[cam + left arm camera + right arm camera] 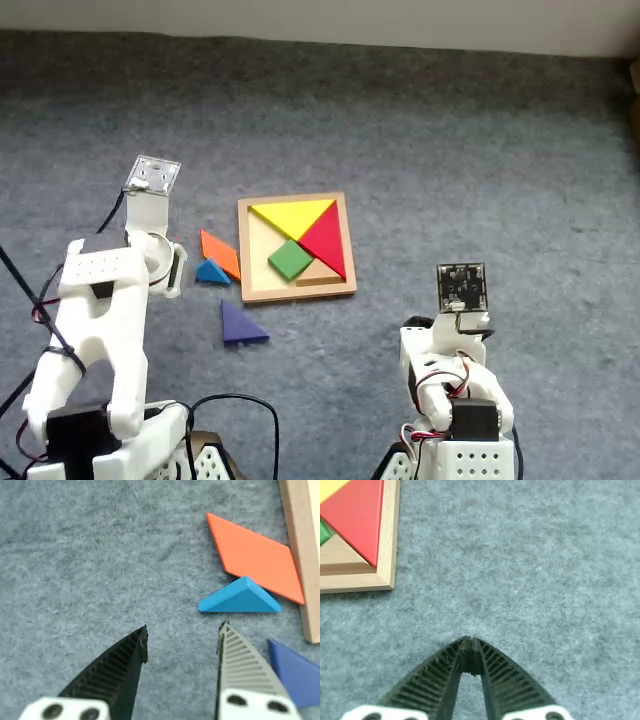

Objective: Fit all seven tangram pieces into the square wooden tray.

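The square wooden tray (246, 250) lies mid-table and holds a yellow triangle (290, 215), a red triangle (328, 243) and a green square (290, 260). Left of it on the carpet lie an orange parallelogram (220, 253), a small blue triangle (211, 272) and a purple triangle (240, 325). My left gripper (182, 630) hangs open just short of the blue triangle (240, 598), with the orange parallelogram (256, 557) beyond and the purple triangle (295, 672) beside one finger. My right gripper (470, 642) is shut over bare carpet, off the tray's corner (385, 580).
Grey carpet covers the whole table. The left arm (100, 310) stands at the front left and the right arm (455, 370) at the front right. Cables (225, 410) loop by the left arm's base.
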`<state>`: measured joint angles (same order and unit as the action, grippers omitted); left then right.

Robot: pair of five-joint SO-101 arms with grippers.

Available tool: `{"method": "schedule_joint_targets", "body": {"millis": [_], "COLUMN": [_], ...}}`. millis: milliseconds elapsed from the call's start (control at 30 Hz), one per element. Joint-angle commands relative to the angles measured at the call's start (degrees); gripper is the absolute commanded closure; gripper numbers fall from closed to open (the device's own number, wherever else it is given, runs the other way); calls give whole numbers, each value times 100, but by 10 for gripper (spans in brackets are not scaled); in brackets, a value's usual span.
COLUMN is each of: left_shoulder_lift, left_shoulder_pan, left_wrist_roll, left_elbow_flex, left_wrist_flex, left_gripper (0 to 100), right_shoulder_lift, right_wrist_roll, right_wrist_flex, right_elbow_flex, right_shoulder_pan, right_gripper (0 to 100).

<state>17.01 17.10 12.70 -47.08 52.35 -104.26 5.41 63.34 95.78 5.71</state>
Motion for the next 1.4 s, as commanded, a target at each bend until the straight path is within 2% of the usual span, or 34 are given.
{"method": "schedule_joint_targets", "body": {"millis": [0, 100, 233, 433, 567, 733, 1033, 1200, 1367], "left_shoulder_lift": [207, 154, 136, -884, -1824, -1736, -453, 66, 136], "left_shoulder_pan": [-532, -998, -1332, -1253, -910, -514, 646, 453, 4], "left_wrist_roll": [-985, -1380, -1732, -1925, -1908, -1257, -378, -404, -413], "left_elbow_flex": [505, 699, 725, 778, 1341, 1464, 1235, 1235, 980], "left_wrist_flex": [484, 642, 448, 26, 457, 1046, 1116, 1618, 1582], "left_gripper": [765, 764, 764, 764, 769, 769, 769, 766, 768], "right_shoulder_lift": [-31, -31, -31, -31, -31, -31, -31, -31, -31], "right_wrist_roll": [62, 62, 62, 62, 62, 62, 62, 62, 62], "right_wrist_flex": [-136, -136, -136, -136, -136, -136, -136, -136, -136], "right_elbow_flex": [664, 664, 664, 664, 664, 664, 664, 664, 664], "right_shoulder_pan": [-66, -66, -66, -66, -66, -66, -66, -66, -66], "right_gripper": [981, 981, 981, 981, 981, 981, 981, 981, 981]}}
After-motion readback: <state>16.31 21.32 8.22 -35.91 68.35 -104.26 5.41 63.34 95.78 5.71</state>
